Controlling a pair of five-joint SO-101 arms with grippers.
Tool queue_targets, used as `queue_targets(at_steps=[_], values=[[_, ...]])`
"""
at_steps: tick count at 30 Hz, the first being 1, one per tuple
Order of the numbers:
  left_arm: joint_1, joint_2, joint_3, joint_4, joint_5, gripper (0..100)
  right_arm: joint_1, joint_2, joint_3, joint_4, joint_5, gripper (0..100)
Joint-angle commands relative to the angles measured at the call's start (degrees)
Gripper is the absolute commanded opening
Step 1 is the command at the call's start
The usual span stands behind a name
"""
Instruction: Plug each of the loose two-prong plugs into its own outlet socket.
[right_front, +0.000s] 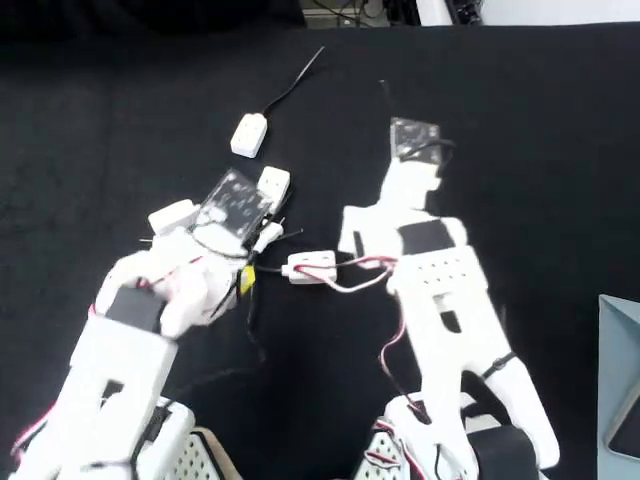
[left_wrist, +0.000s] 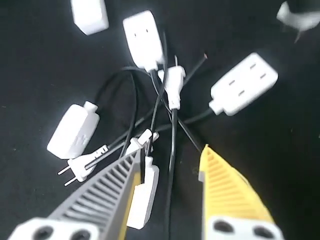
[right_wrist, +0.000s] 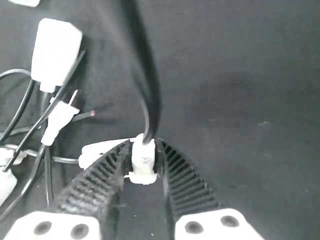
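In the right wrist view my right gripper (right_wrist: 145, 146) is shut on a small white plug (right_wrist: 143, 162) whose black cord (right_wrist: 150, 95) runs away over the black cloth. Beside it lie another two-prong plug (right_wrist: 59, 118) and a white outlet socket (right_wrist: 55, 52). My left gripper (left_wrist: 171, 152) hangs open above a tangle of black cords. Around it lie a two-prong plug (left_wrist: 77, 170), a second plug (left_wrist: 174, 86) and sockets (left_wrist: 145, 39) (left_wrist: 245, 84) (left_wrist: 72, 129). In the high view the left arm's wrist (right_front: 235, 205) covers this cluster, and one socket (right_front: 249, 134) lies farther back.
The table is covered in black cloth (right_front: 540, 150), with open room to the right and far left. A grey tray corner (right_front: 620, 380) shows at the right edge. A white outlet socket with red wires (right_front: 310, 267) across it lies between the two arms.
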Motion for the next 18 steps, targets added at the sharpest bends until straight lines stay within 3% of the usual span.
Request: queue_targets(at_steps=[1, 6, 13, 18], values=[[1.6, 10.6, -7.3, 0.2, -5.3, 21, 5.4, -1.5, -5.5, 3.1, -0.4, 1.1], [4.8, 21.8, -12.9, -0.1, -7.4, 30, 12.4, -8.7, -4.4, 4.3, 2.1, 1.1], [6.2, 35.2, -23.5, -0.2, -10.6, 31, 19.7, -23.2, 3.1, 7.4, 5.9, 1.1], [9.1, 44.5, -29.6, -0.2, -12.6, 31, 20.5, -32.3, 11.2, 6.9, 6.1, 1.2]])
